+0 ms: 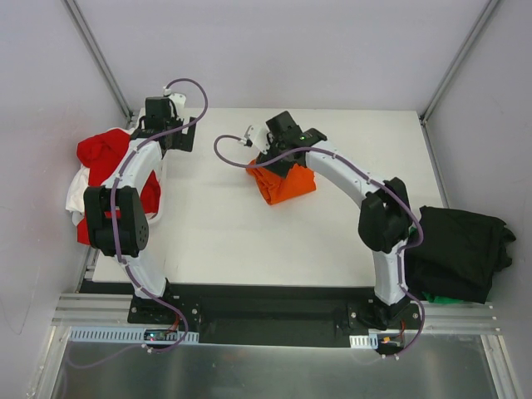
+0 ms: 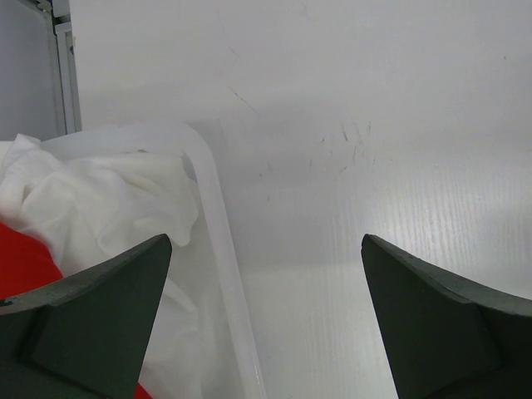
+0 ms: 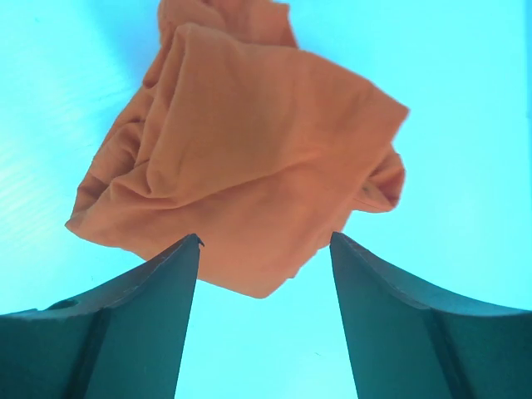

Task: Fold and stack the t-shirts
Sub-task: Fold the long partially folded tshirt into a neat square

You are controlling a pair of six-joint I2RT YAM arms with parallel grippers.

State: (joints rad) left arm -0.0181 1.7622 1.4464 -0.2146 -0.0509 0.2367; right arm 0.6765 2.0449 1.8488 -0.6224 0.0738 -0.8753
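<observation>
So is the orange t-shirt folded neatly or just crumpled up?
Crumpled. The orange t-shirt lies in a wrinkled, bunched heap on the table, with uneven edges and no flat, squared fold.

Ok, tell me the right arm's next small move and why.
Probably lower the right gripper and close on the orange shirt: its jaws stand open just over it, and it lies crumpled on the table, not yet spread for folding.
</observation>
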